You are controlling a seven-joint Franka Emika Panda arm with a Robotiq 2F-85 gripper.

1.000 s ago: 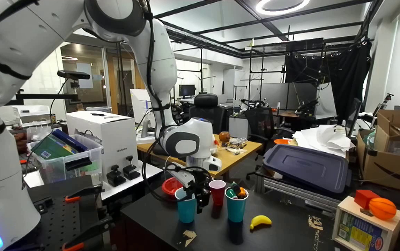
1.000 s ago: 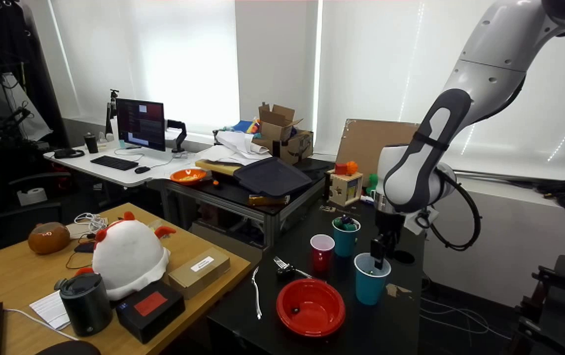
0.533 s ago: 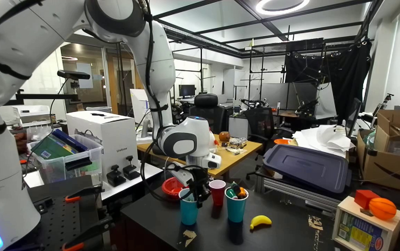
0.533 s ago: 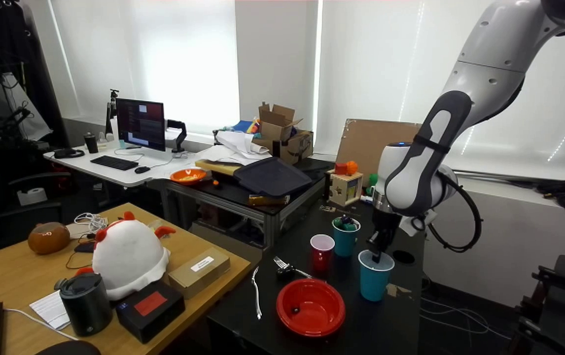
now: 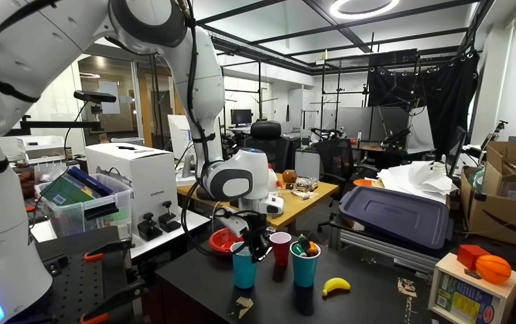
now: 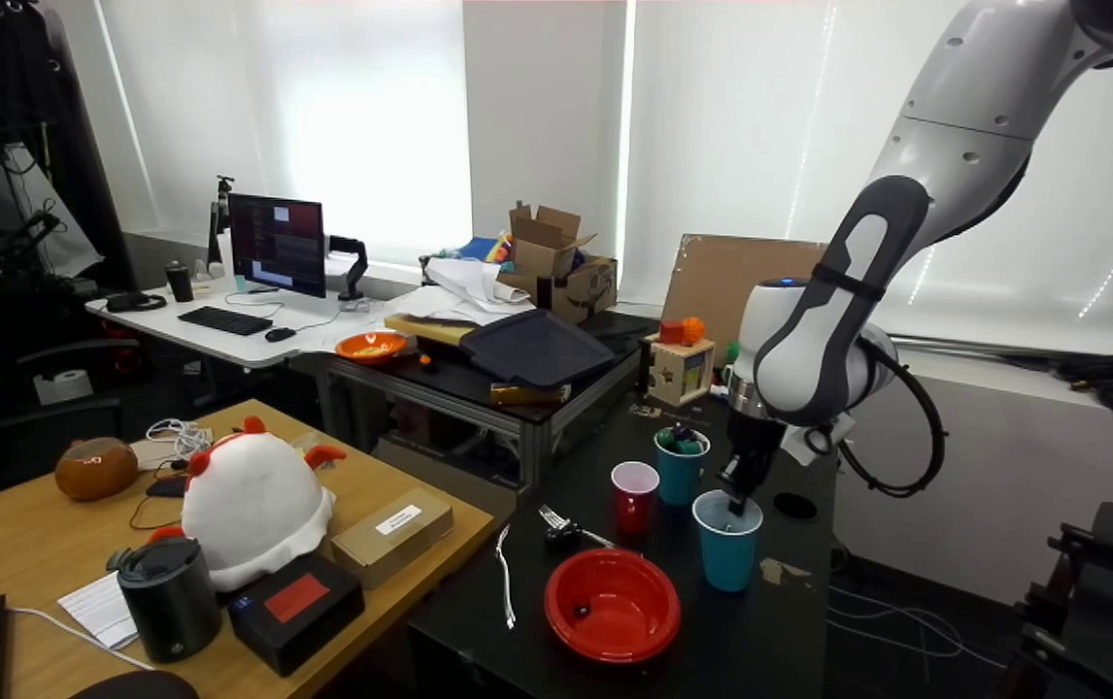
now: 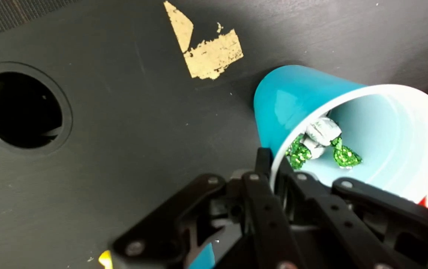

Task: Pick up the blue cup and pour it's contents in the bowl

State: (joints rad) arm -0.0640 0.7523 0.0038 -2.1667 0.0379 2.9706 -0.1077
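Surrounding items

Black bench [image 5: 366, 270]: teal cup [image 5: 304, 272] upright, heaped above the rim with green and orange pieces [image 5: 300, 250]. Red cup [image 5: 280, 253] upright just beside it. Yellow banana [image 5: 335, 285] lies near the teal cup in an exterior view. Silver fork [image 6: 555, 519] near the red cup; small dark object [image 6: 562, 537] at the fork, identity unclear. Slim pale utensil [image 6: 507, 582] near the fork, type unclear. Wooden box [image 6: 700, 374] stands toward one end, red block [image 5: 471, 256] and orange ball [image 5: 493, 269] on top. Wrist view: tan patch [image 7: 214, 56] on the bench, round dark hole [image 7: 21, 110] apart from it.

Wood-topped bench [image 6: 17, 549]: white-and-red plush toy [image 6: 255, 515], dark lidded tumbler [image 6: 170, 602], brown carton [image 6: 396, 544], black box [image 6: 302, 626] with red label [image 6: 296, 600].
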